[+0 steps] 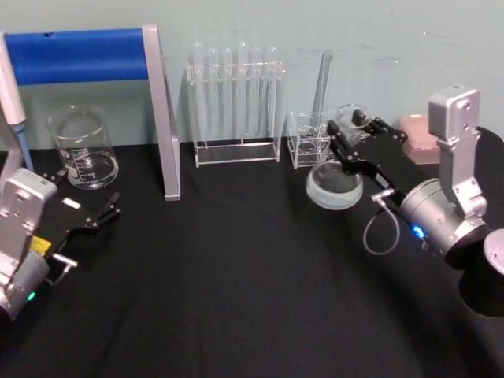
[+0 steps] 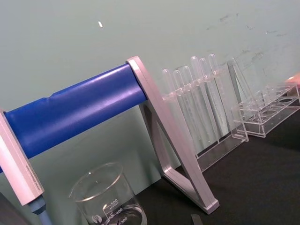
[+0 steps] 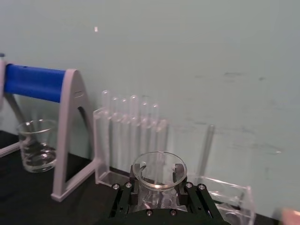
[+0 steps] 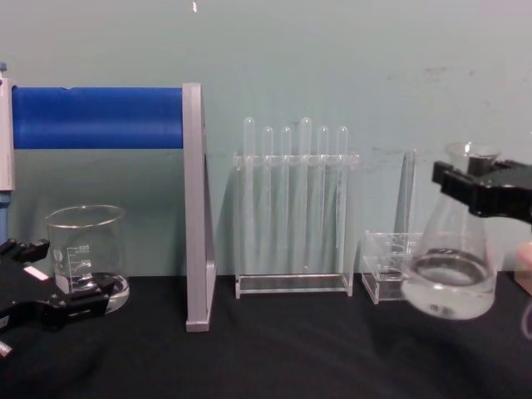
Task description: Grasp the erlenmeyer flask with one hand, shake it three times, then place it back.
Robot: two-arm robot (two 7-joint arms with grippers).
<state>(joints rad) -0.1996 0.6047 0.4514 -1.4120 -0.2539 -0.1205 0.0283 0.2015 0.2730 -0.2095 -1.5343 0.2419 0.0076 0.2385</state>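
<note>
The flask (image 4: 449, 268), at the chest view's right edge, looks lifted off the table, its neck up and slightly tilted and gripped by the right gripper's (image 4: 470, 184) clamped fingers, base hanging below; the left gripper (image 1: 87, 197) idles spread at lower left.

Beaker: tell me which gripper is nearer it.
Left. The left gripper sits open just in front of the beaker; the right gripper is far to its right, holding the erlenmeyer flask.
</note>
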